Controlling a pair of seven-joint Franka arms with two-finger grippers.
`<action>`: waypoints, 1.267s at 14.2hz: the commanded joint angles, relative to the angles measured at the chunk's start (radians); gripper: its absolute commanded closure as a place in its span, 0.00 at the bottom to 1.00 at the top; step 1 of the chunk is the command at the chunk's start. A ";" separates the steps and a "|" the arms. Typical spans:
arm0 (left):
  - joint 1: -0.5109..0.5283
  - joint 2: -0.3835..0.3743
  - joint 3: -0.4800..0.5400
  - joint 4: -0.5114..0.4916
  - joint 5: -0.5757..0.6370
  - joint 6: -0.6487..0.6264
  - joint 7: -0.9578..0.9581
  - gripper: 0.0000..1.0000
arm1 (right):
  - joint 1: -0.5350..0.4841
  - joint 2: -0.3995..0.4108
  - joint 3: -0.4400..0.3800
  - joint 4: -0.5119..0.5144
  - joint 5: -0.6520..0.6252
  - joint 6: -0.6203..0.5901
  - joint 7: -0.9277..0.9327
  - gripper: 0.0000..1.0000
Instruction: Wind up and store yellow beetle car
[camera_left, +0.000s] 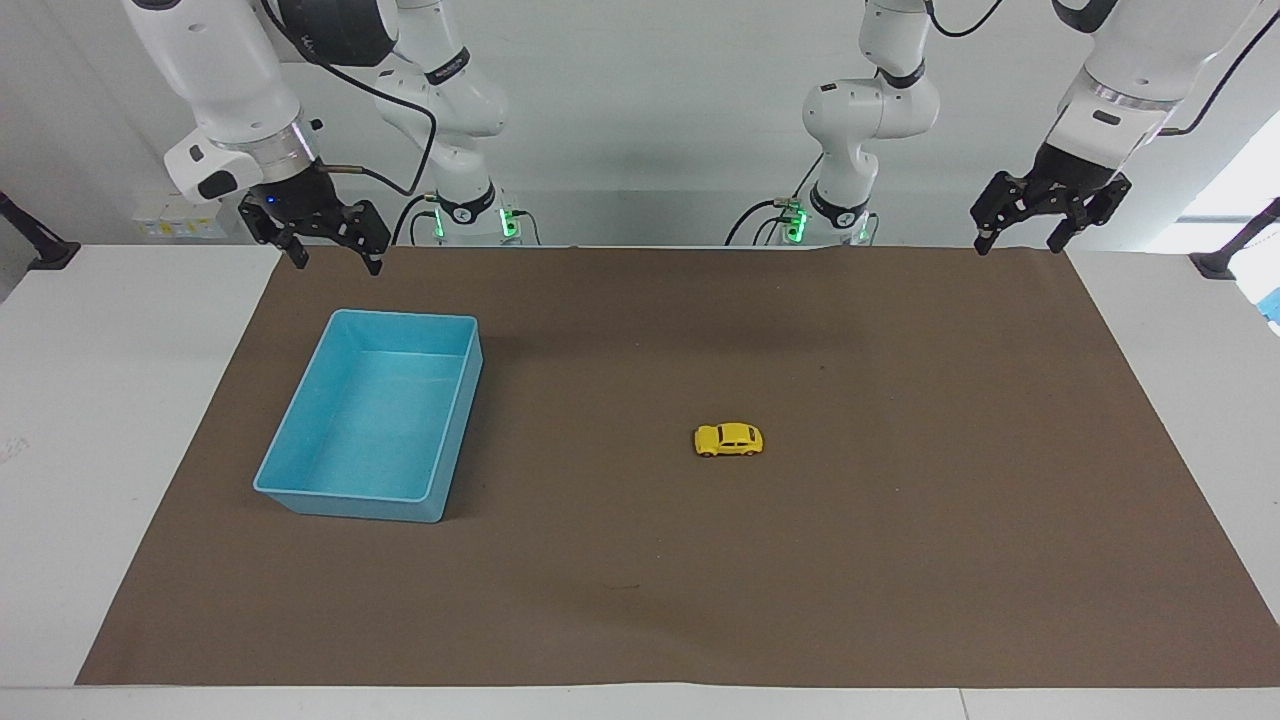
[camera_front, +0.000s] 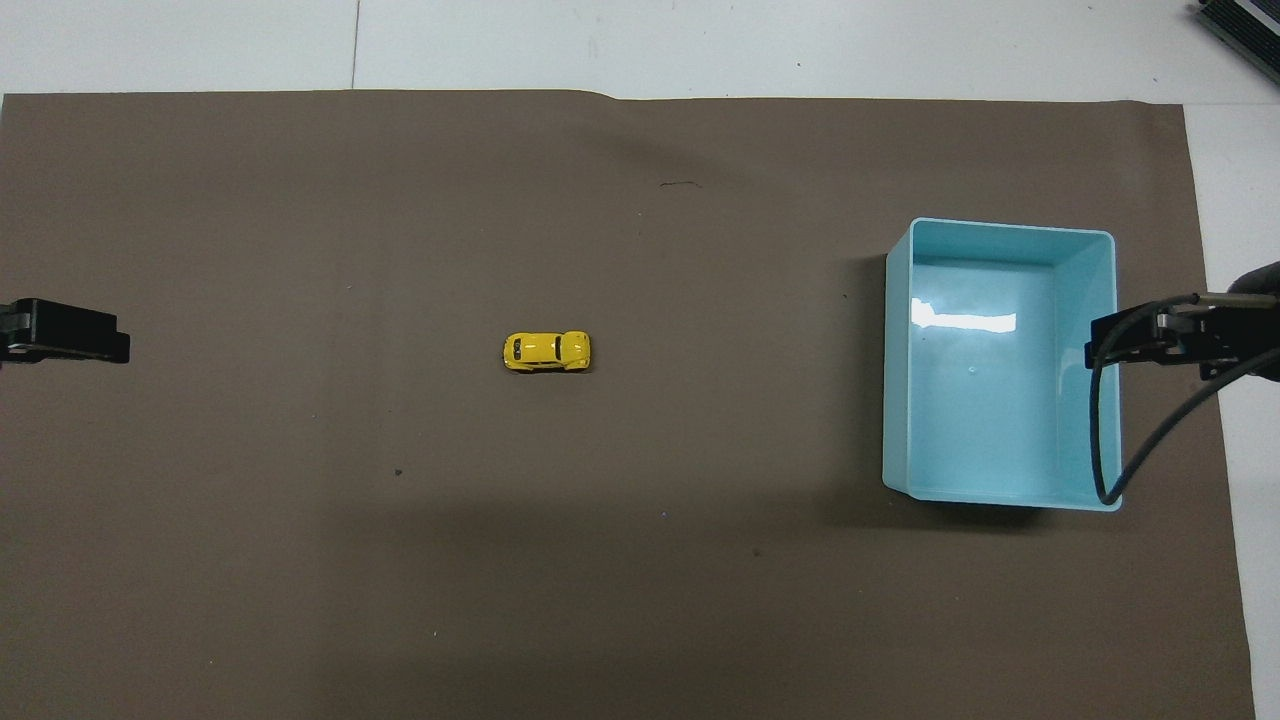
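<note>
The yellow beetle car (camera_left: 729, 440) (camera_front: 546, 351) stands on its wheels on the brown mat, near the mat's middle, with nothing touching it. My left gripper (camera_left: 1018, 243) hangs open in the air over the middle of the mat's edge at the left arm's end. My right gripper (camera_left: 336, 260) hangs open and empty above the mat's edge, by the blue bin's right-hand rim in the overhead view. In the overhead view only part of the left gripper (camera_front: 62, 332) and of the right gripper (camera_front: 1150, 335) shows. Both arms wait.
The empty blue bin (camera_front: 900, 370) sits on the brown mat (camera_left: 900, 560) toward the right arm's end. White table (camera_left: 90, 420) surrounds the mat on both ends. A black cable loops from the right gripper over the bin's rim in the overhead view.
</note>
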 joint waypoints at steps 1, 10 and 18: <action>0.002 -0.005 0.003 -0.011 -0.013 0.008 -0.001 0.00 | -0.013 0.011 0.005 0.018 0.023 -0.010 -0.025 0.00; 0.002 -0.005 0.003 -0.014 -0.013 0.011 -0.006 0.00 | -0.013 0.011 0.005 0.018 0.023 -0.010 -0.025 0.00; 0.008 0.014 0.005 -0.083 -0.013 0.085 -0.024 0.00 | -0.013 0.011 0.005 0.018 0.024 -0.010 -0.025 0.00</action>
